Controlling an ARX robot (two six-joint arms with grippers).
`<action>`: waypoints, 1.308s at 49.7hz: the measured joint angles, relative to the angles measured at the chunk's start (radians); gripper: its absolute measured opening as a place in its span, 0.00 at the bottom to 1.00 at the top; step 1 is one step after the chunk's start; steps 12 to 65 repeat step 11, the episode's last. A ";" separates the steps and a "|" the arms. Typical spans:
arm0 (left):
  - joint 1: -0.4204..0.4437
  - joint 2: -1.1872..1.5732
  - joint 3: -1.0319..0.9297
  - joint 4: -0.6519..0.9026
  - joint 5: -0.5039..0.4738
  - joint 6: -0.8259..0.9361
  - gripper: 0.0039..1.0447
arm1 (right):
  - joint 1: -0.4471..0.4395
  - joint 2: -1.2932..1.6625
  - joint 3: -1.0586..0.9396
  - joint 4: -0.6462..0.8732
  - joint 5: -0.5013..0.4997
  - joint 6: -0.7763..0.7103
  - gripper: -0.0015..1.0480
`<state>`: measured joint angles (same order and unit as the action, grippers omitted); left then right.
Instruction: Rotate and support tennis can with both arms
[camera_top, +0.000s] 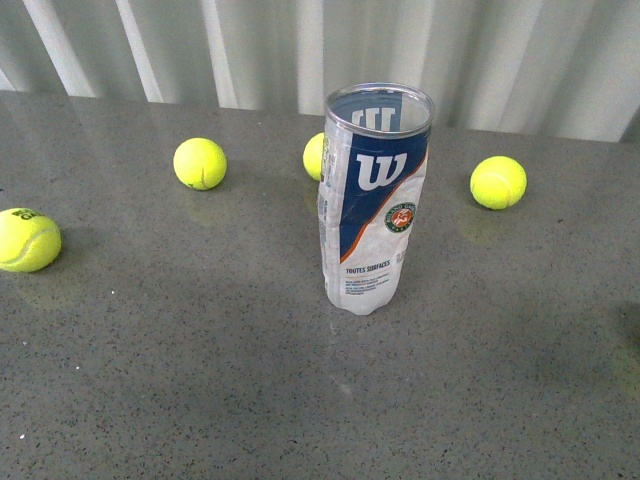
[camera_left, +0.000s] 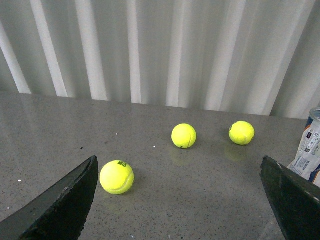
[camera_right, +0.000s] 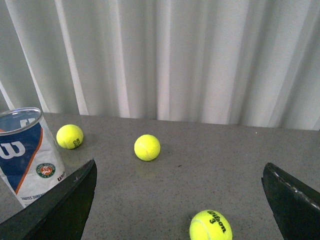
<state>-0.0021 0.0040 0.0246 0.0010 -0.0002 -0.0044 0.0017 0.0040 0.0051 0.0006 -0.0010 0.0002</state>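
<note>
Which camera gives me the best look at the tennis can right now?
The front view: the tennis can stands upright, shown whole from open rim to base. The right wrist view cuts off one side at the frame edge; the left wrist view catches only a sliver.

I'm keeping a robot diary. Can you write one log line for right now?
tennis can: upright, open top, untouched | left claw: open, empty | right claw: open, empty | tennis balls: loose on table
</note>
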 joint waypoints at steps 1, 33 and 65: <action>0.000 0.000 0.000 0.000 0.000 0.000 0.94 | 0.000 0.000 0.000 0.000 0.000 0.000 0.93; 0.000 0.000 0.000 0.000 0.000 0.000 0.94 | 0.000 0.000 0.000 0.000 0.000 0.000 0.93; 0.000 0.000 0.000 0.000 0.000 0.000 0.94 | 0.000 0.000 0.000 0.000 0.000 0.000 0.93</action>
